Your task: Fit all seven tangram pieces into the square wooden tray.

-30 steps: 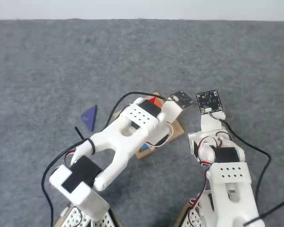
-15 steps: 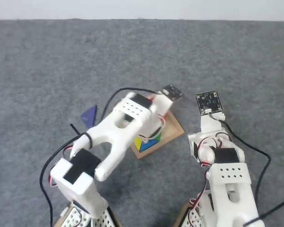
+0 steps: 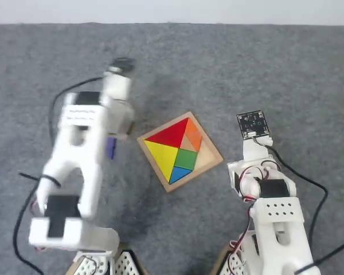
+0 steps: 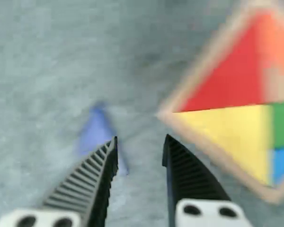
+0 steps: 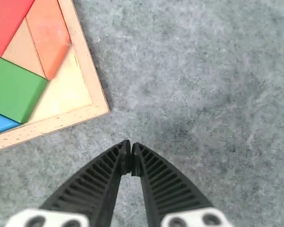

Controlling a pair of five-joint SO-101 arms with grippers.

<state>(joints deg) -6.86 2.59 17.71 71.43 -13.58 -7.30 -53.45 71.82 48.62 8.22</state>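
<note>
The square wooden tray (image 3: 211, 164) lies mid-table, turned like a diamond, holding red (image 3: 171, 135), yellow, green, blue and orange pieces, with bare wood along its right side. A blue triangle (image 3: 110, 147) lies on the carpet left of the tray, partly under the left arm (image 3: 80, 134). In the left wrist view my left gripper (image 4: 139, 145) is open and empty, with the blue triangle (image 4: 96, 132) just beyond one fingertip and the tray (image 4: 213, 153) to the side. My right gripper (image 5: 131, 147) is shut and empty above carpet, near the tray's corner (image 5: 61, 118).
Grey carpet covers the table all round the tray. The right arm (image 3: 275, 212) stands at the front right, its wrist close to the tray's right corner. A black cable loops from the left arm at the front left.
The left arm has swung off the tray to the left and now hangs over the blue triangle, so the tray is uncovered. The right arm has stayed put.
</note>
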